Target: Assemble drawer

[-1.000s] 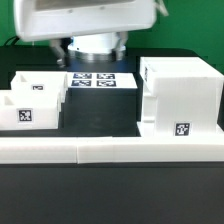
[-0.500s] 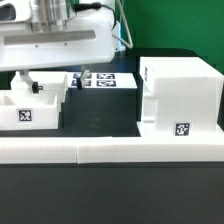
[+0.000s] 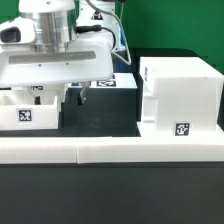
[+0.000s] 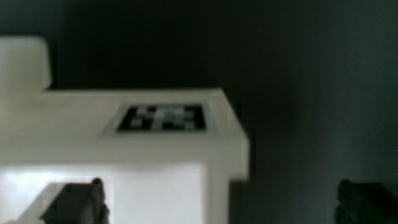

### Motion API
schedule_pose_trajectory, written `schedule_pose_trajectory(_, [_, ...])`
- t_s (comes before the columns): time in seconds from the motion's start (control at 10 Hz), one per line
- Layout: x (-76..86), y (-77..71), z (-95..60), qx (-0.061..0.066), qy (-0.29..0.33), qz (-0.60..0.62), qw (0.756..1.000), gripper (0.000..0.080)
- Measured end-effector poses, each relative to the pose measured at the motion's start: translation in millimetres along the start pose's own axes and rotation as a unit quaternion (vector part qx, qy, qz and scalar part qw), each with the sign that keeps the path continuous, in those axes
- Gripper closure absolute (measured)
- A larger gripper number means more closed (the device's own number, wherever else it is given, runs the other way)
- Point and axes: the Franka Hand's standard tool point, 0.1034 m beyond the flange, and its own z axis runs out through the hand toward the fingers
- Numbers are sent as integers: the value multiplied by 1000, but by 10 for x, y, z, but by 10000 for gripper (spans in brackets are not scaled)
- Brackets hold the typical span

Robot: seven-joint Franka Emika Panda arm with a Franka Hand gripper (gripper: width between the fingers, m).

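Sits on the dark surface (image 3: pixel 105 120) at the exterior view's left: the small tray (image 3: pixel 30 112), just behind the long white border bar (image 3: pixel 110 150), with its square tag (image 3: pixel 25 113) turned toward the camera. Places the large boxy housing (image 3: pixel 180 90) well apart at the exterior view's right, likewise just behind the bar. Probably uses the bar to square both parts, and leaves a bare lane between them for sliding a tray across.

Hangs over the tray with the tool (image 4: pixel 219 203) spread wide and holding nothing. Shows, in the wrist view, both dark fingertips (image 4: pixel 71 205) far apart, with the tray's tagged white corner between them. Looks lined up to straddle a tray wall, hence the wide opening. Cannot tell from either view whether a fingertip touches the plastic.

Judged as the approach to a pick, with tray and housing not yet joined. Blocks much of the marker board (image 3: pixel 118 83) behind the arm. Calls next for a straight descent and a firm close, since smooth thin plastic could slip or tip.
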Motion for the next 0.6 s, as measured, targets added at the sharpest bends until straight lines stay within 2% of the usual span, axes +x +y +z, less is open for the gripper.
schedule_pose_trajectory(0.4, [-16,-3,38,-2,0,0,1000,151])
schedule_pose_trajectory(0.6, [-17,-1,38,-2,0,0,1000,424])
